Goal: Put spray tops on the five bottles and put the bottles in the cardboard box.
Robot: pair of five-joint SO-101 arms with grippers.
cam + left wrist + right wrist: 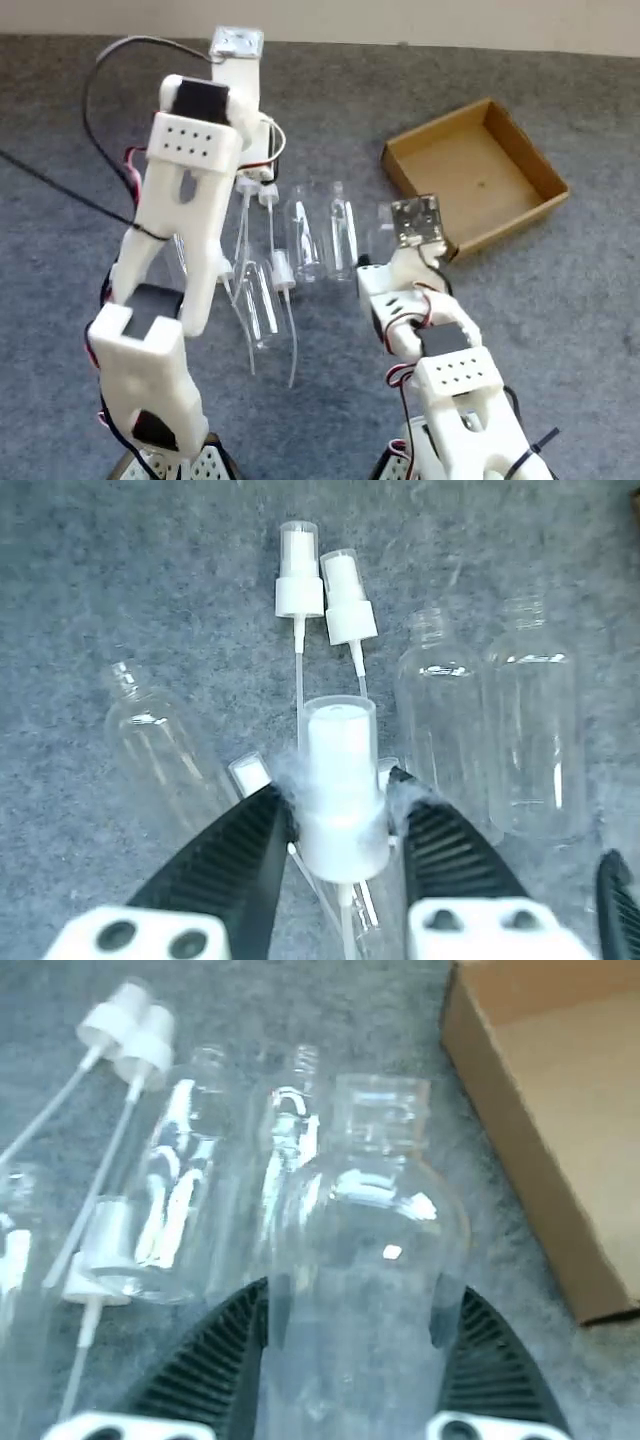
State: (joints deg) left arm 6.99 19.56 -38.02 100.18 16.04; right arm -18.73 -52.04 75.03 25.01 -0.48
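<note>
Spray top (340, 780) stands clamped in the left tool (340, 808), whose black fingers (240, 860) are closed tight on its white collar, with wisps of pale fluff at the contact on both sides; the clear cap points away from the wrist and the thin tube trails back between the fingers. In the high view the left arm (180, 200) rises over the table's (560, 330) 9 o'clock side. Just beyond the held top, two loose spray tops (300, 590) lie side by side on the grey table, heads nearly touching, tubes running back toward the tool. One clear bottle (160, 745) lies on its side off one flank of the tool; a pair of uncapped bottles (445, 720) lies close together off the other. From above, that pair sits at the table's middle, necks toward 12 o'clock, with the two loose tops at its 9 o'clock. At the pair's 3 o'clock the right tool (355, 1310) is closed around the body of an open-necked bottle (365, 1200), black fingers pressing both flanks, the threaded neck pointing away from the wrist. The right arm (450, 380) stands at 5 o'clock. Furthest over, at the table's 2 o'clock, the cardboard box (470, 170) sits open side up, its near wall close beside the gripped bottle with a strip of grey table between them
</note>
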